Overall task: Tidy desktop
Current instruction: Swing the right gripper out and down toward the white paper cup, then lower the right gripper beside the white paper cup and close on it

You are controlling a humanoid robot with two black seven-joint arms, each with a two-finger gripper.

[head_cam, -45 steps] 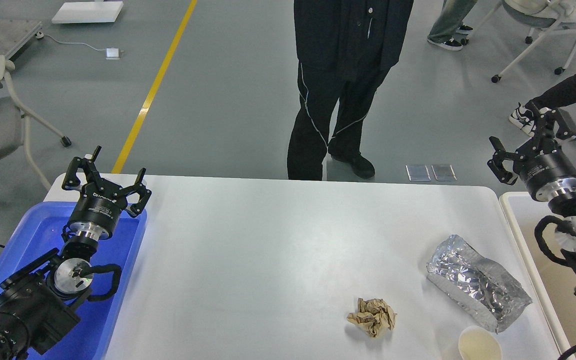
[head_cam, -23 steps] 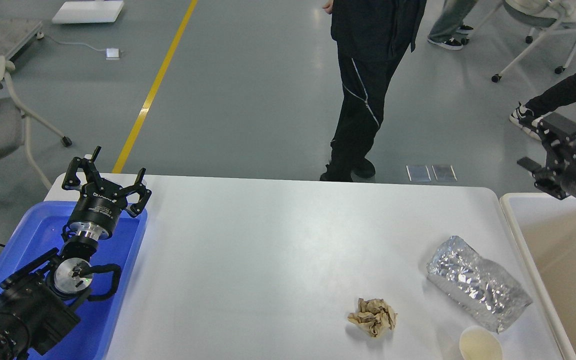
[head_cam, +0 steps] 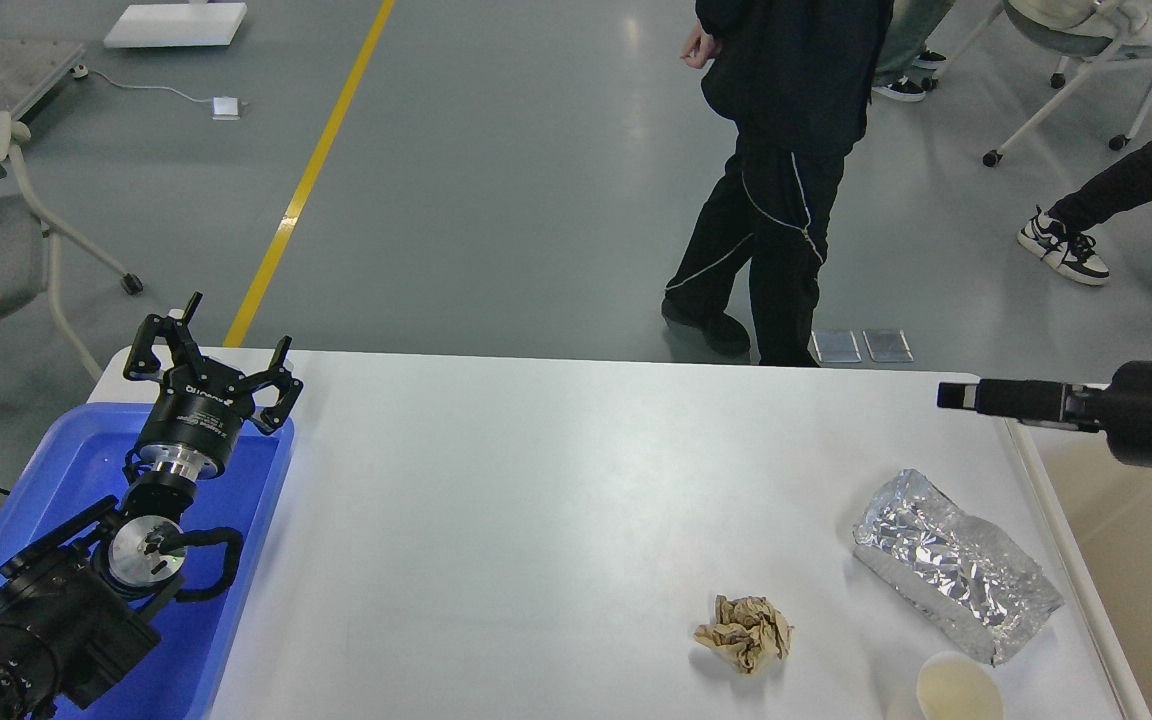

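The white desktop (head_cam: 536, 500) fills the middle of the head view. On its front right lie a crumpled brown paper ball (head_cam: 744, 633), a crinkled silver foil bag (head_cam: 956, 565) and a small paper cup (head_cam: 958, 690) at the front edge. My left gripper (head_cam: 221, 338) is open and empty, held above the far end of the blue tray (head_cam: 56, 470). My right gripper (head_cam: 961, 395) points left above the desktop's right edge, behind and above the foil bag. It shows side-on as one dark bar, so its fingers cannot be told apart.
A beige-white tub (head_cam: 1136, 560) stands off the desktop's right edge, under my right arm. A person in black (head_cam: 786, 200) walks just beyond the far edge. Office chairs stand at the far left and far right.
My right arm has moved sideways and turned, so its gripper now points left over the desktop's right edge. The person has walked to the right. My left arm has not moved.
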